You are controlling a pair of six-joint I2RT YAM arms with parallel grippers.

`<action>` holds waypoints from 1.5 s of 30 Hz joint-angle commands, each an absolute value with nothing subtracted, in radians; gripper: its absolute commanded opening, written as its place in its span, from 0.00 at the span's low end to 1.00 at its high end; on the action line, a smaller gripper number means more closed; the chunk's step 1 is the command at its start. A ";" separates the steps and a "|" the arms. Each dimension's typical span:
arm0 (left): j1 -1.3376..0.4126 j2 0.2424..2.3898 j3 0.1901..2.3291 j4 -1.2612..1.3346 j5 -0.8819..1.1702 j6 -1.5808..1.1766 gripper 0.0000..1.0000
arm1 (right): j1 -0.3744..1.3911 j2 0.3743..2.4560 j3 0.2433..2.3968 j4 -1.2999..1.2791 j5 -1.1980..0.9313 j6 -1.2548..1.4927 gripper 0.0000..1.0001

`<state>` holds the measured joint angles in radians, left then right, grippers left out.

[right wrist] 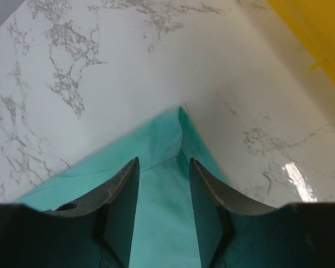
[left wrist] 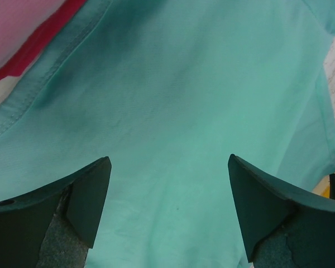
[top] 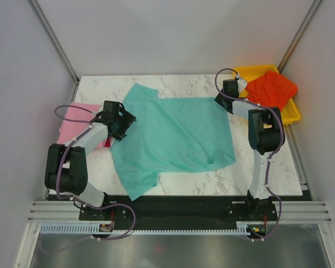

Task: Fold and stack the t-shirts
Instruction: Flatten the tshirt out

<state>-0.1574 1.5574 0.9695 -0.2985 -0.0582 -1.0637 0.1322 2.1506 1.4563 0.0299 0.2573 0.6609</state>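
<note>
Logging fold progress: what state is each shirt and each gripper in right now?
teal t-shirt: spread open on the table, not folded.
pink t-shirt: lying flat at the left edge, apparently folded.
crimson t-shirt: only an edge shows beside the pink one.
orange-red t-shirt: crumpled in the yellow tray.
left gripper: open over teal cloth.
right gripper: open, narrow gap, straddling a teal corner.

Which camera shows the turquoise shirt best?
The top external view: it shows nearly the whole turquoise shirt, spread out flat. The left wrist view shows only a close patch of cloth; the right wrist view, just one corner.
</note>
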 commanded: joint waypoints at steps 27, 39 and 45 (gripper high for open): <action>-0.143 1.494 0.850 -0.268 -0.107 -1.132 0.87 | 0.077 2.203 1.543 0.060 0.267 0.676 0.00; -0.110 1.608 0.853 -0.250 -0.089 -1.147 0.84 | 0.032 2.221 1.568 0.084 0.207 0.707 0.00; -0.106 1.652 0.882 -0.284 -0.138 -1.129 0.83 | 0.025 2.220 1.571 0.087 0.201 0.713 0.00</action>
<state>-0.1123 1.6062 0.8589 -0.2592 -0.0795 -1.1183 0.0292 2.2127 1.5288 0.0528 0.2111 0.6968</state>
